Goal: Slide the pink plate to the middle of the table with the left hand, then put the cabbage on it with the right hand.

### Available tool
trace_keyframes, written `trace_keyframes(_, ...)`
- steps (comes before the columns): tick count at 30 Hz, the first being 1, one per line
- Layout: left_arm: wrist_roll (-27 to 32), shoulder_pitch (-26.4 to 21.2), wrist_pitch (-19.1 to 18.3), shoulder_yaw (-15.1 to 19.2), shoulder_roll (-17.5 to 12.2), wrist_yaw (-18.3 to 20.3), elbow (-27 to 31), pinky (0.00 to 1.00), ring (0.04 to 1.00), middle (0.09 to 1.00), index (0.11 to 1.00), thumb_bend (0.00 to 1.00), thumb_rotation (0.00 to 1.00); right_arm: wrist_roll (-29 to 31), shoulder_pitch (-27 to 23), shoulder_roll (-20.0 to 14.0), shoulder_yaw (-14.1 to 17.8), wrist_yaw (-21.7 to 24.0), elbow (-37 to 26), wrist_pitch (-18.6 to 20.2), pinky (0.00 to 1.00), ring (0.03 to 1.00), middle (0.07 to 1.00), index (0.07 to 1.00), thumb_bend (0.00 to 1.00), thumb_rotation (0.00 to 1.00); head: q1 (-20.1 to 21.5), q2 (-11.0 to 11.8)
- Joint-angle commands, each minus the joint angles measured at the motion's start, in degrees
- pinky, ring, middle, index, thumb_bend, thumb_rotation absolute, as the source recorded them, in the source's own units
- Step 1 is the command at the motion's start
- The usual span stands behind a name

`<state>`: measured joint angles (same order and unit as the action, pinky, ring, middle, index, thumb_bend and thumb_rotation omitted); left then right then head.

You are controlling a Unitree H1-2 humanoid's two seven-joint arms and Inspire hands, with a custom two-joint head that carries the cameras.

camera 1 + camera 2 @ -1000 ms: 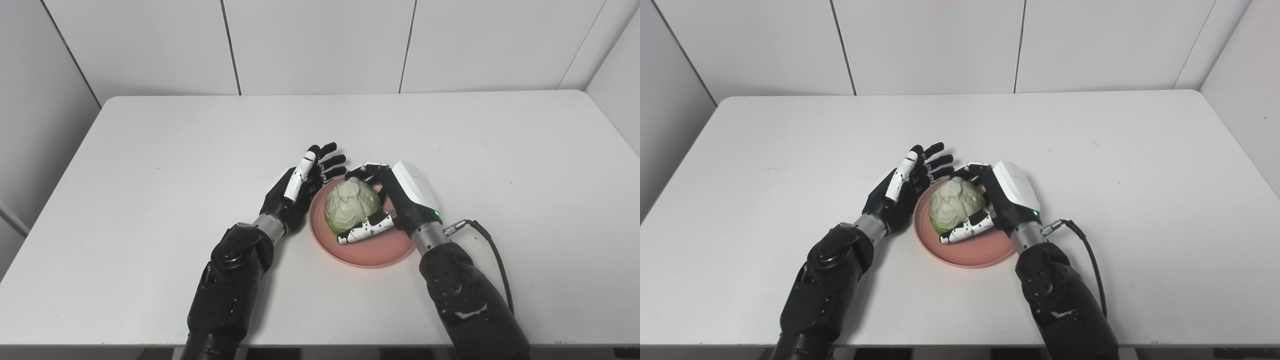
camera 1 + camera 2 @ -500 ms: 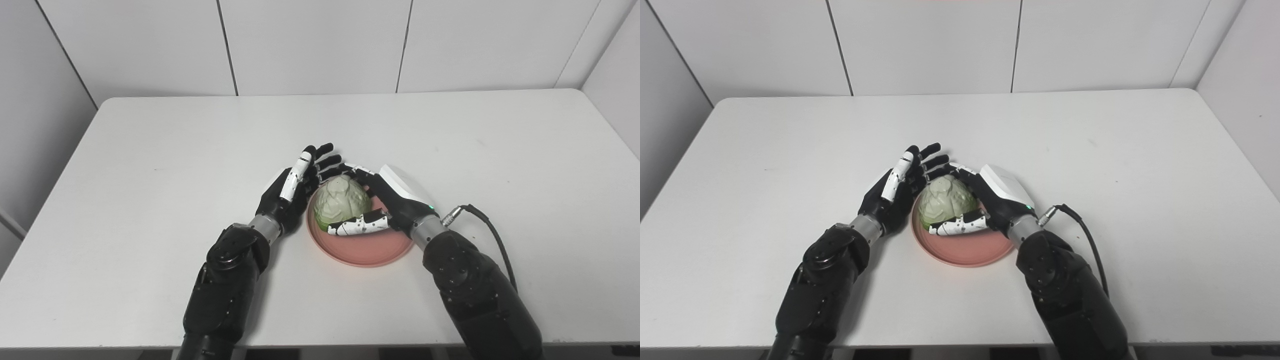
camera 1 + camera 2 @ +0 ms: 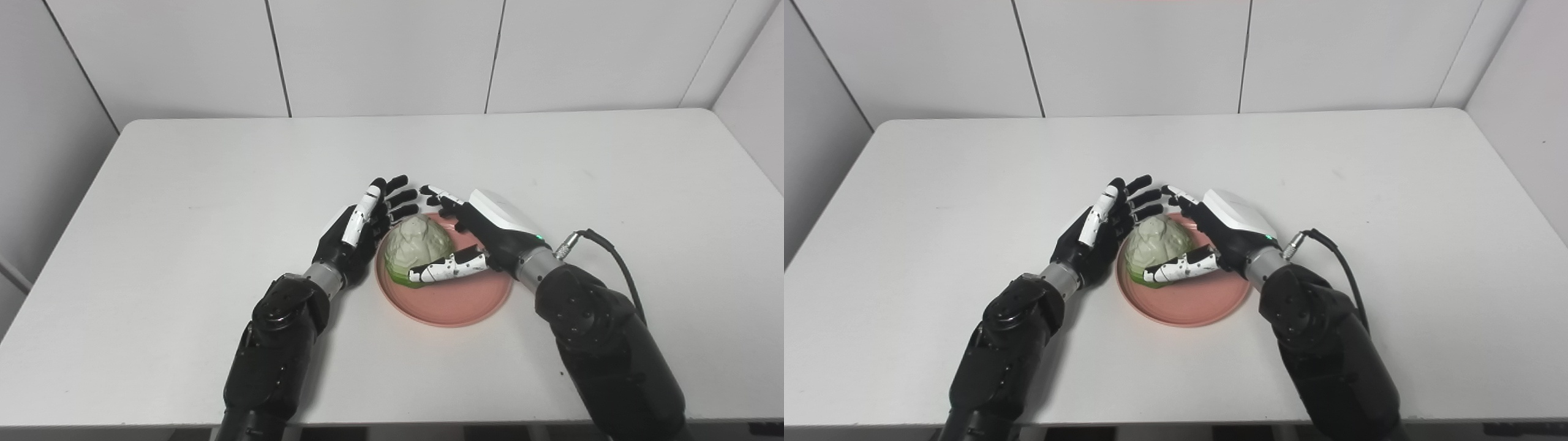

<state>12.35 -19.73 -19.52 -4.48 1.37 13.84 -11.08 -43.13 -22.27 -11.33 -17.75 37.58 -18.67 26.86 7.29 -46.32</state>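
A white table [image 3: 184, 184] fills most of the view. Pale wall panels [image 3: 380, 55] (split by thin dark seams) stand behind it at 12 o'clock, with side walls at 9 and 3 o'clock. Light is even.

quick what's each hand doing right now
Left hand: open, holding nothing, beside the pink plate.
Right hand: open, fingers spread off the cabbage.

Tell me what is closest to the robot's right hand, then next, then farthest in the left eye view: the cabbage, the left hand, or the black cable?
From the right hand:
1. Cabbage, just left of it on the pink plate.
2. Left hand, beyond the cabbage, beside the plate's left edge.
3. Black cable, back behind the wrist, on the right.
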Motion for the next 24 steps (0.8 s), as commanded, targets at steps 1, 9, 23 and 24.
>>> trace_keyframes(1, 0.03, 0.62, -2.37, 0.15, -0.57, 0.08, -1.16, 0.88, 0.891, 0.902, 0.915, 0.43, 1.00, -1.14, -3.23, -0.30, 2.12, 3.45, -3.58, 0.03, 0.75, 0.884, 0.944, 0.986, 1.00, 0.45, 0.00, -0.02)
trace_keyframes(9, 0.19, 0.74, -1.63, 1.01, -0.51, -0.24, -1.50, 0.88, 0.890, 0.894, 0.903, 0.45, 1.00, -2.29, -5.01, -1.49, 7.67, 8.00, -9.43, 0.04, 0.80, 0.897, 0.950, 0.981, 1.00, 0.43, 0.59, 0.55)
trace_keyframes(23, -5.27, 4.29, 12.33, 1.82, -0.94, -4.38, -0.43, 1.00, 0.995, 0.998, 0.997, 0.45, 1.00, 13.71, 11.54, 4.39, 17.75, -27.24, -0.49, -20.65, 0.92, 0.987, 0.999, 1.000, 0.80, 1.00, 1.12, 1.55)
trace_keyframes(24, -5.65, 4.64, 13.12, 1.74, -1.13, -4.43, -0.16, 1.00, 0.999, 1.000, 0.999, 0.44, 1.00, 15.31, 12.40, 5.04, 18.24, -29.12, 0.60, -22.26, 0.93, 0.985, 1.000, 1.000, 0.77, 1.00, 1.11, 1.56)
